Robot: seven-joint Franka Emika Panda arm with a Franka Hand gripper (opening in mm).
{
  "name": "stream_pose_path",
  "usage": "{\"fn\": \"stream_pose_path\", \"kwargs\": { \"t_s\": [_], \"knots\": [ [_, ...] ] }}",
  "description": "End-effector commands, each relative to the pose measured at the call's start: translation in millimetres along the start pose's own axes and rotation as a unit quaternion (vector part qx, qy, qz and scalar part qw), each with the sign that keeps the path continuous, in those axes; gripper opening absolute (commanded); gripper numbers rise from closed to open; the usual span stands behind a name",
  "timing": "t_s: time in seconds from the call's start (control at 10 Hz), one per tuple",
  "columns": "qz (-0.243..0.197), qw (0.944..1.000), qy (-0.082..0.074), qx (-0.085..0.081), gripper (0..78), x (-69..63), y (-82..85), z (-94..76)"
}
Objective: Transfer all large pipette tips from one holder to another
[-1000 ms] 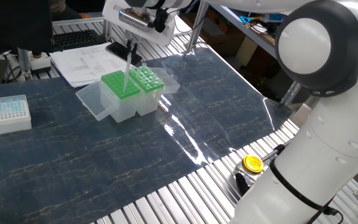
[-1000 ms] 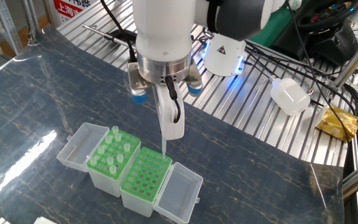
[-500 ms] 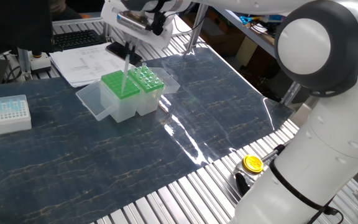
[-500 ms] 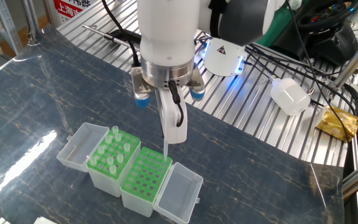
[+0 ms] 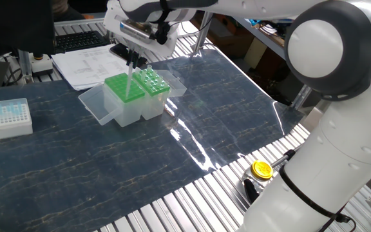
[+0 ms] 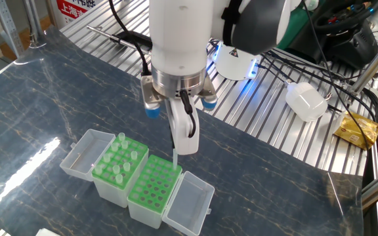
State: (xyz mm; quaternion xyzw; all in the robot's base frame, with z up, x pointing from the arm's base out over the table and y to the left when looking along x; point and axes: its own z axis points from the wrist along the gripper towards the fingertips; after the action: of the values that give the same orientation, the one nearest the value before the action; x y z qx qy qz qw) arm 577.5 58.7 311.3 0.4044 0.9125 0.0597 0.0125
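Note:
My gripper (image 5: 134,62) (image 6: 181,136) is shut on one large pipette tip (image 5: 130,80) (image 6: 174,157), a long clear cone held upright. The tip's point is down in a hole of the green holder (image 5: 122,88) (image 6: 154,183) whose other holes all look empty, near its far edge. Touching it stands the second green holder (image 5: 154,80) (image 6: 117,164), which carries several large pipette tips (image 6: 121,139) with collars sticking up. Both holders sit in clear boxes with their lids open.
Clear hinged lids (image 6: 83,153) (image 6: 190,202) lie flat on either side of the holders. A small white box of bluish tips (image 5: 6,118) stands at the table's left. Papers (image 5: 87,66) lie behind. A yellow cap (image 5: 261,169) rests at the table edge.
The gripper with its tip has shifted slightly sideways and come a little lower over the empty holder. The holders have not moved.

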Motion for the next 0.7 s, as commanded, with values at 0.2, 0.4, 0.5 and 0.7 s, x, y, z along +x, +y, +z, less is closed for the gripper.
{"fn": "stream_pose_path", "kwargs": {
  "t_s": [0.2,0.4,0.5,0.7],
  "knots": [
    [-0.014,0.9999,-0.007,0.0,1.2,-2.2,-6.1,13.6],
    [-0.015,0.9998,-0.01,0.002,1.2,-0.7,-7.4,19.7],
    [-0.015,0.9998,-0.01,0.002,1.2,-0.7,-7.4,19.7],
    [-0.007,0.9999,-0.009,0.001,1.2,1.6,-8.9,31.2]
  ]
}}
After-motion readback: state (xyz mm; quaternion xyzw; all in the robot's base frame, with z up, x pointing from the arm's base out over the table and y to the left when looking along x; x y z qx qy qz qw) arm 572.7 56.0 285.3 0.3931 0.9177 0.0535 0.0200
